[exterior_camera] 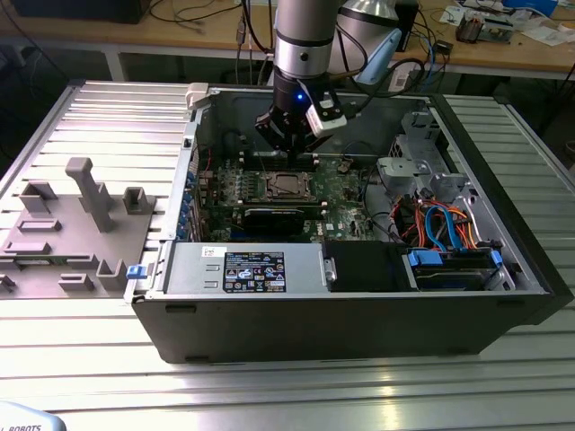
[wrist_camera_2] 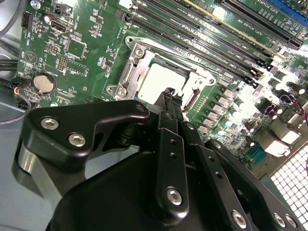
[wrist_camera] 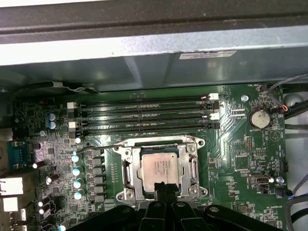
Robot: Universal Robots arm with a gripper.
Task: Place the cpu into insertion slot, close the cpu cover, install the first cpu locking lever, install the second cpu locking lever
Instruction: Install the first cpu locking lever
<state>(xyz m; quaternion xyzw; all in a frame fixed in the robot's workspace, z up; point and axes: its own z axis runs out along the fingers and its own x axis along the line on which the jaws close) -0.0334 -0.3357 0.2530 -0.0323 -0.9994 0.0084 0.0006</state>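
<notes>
Cpu (wrist_camera: 161, 167) sits in insertion slot (wrist_camera: 126, 166), cover closed

Beyond the matt black metal gripper (wrist_camera: 163, 188): cpu (wrist_camera: 159, 166), dull silver-grey metal top; cpu cover (wrist_camera: 192, 166), bright bare metal; motherboard (wrist_camera: 231, 159), glossy green.

Silver-grey cpu (wrist_camera: 159, 169) – silvery cpu cover (wrist_camera: 159, 143) – green motherboard (wrist_camera: 231, 159)
</notes>
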